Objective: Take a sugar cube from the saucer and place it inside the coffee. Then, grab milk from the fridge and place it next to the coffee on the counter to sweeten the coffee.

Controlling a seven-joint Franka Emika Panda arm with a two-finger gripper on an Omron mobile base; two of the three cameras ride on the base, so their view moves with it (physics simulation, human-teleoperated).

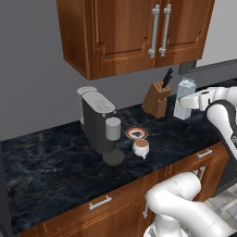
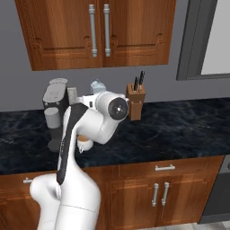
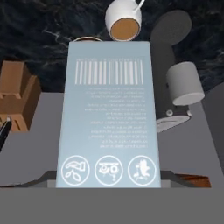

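Note:
My gripper (image 1: 182, 102) is shut on the milk (image 1: 186, 90), a pale blue-white carton with a gabled top. It holds the carton well above the counter (image 1: 46, 157), just right of the knife block. In the hand view the milk (image 3: 109, 113) fills the middle, barcode side towards the camera. My arm hides most of the milk (image 2: 96, 85) in the right base view. The coffee (image 1: 141, 147), a white cup of brown liquid, stands left of the carton, in front of the saucer (image 1: 136, 133). Beyond the carton, the hand view shows the coffee (image 3: 124, 19). The sugar cube and the fridge are out of view.
A wooden knife block (image 1: 156, 99) stands close to the left of the carton. A grey coffee machine (image 1: 98, 118) stands left of the cup. Brown wall cabinets (image 1: 134, 32) hang overhead. Bare counter stretches to the right in the right base view (image 2: 179, 126).

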